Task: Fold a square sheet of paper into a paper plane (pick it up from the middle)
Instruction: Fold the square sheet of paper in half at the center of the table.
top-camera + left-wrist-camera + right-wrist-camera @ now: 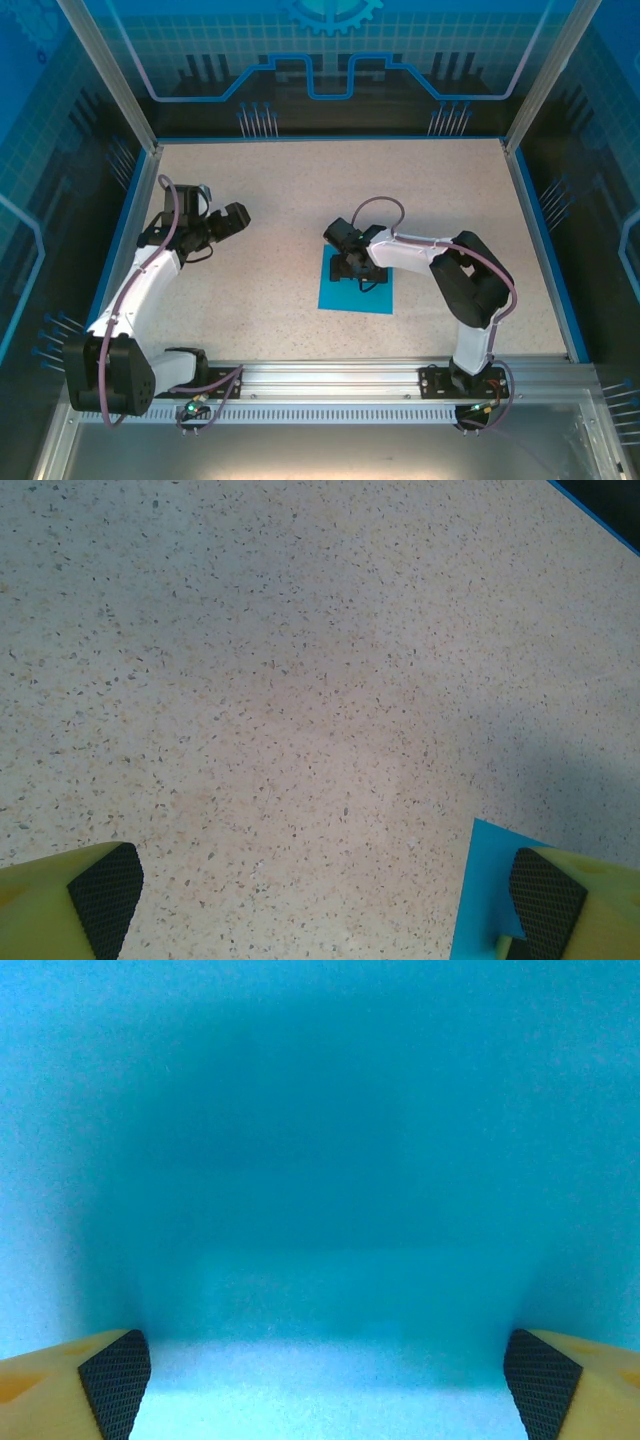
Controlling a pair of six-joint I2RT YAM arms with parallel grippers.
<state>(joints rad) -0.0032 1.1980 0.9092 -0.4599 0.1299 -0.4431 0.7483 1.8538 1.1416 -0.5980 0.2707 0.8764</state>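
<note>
**Top view.** The table (300,190) is a pale speckled surface with a blue edge strip (121,230). Blue printed wall panels (330,50) on aluminium posts enclose it. An aluminium rail (330,378) along the near edge carries both arm bases. The square sheet of paper (345,297) lies flat on the table directly beneath the right gripper (355,268), which points down over its middle. The sheet's near edge shows beyond the tool. The left gripper (232,220) hangs over bare table, well apart from the sheet, with its jaws spread.

**Left wrist view.** Speckled table lies below the tool. The black ribbed pads (105,895) sit at the two lower corners, so the jaws stand wide with nothing between them. One sharp corner of the sheet (485,890) shows just beside the right-hand finger. The blue strip (600,510) crosses the far upper corner.

**Right wrist view.** Blue paper (320,1160) lies under the tool, unfolded and darkened by the tool's shadow. The pads (115,1380) are set far apart and grip nothing. I cannot tell whether the fingertips touch the paper.
</note>
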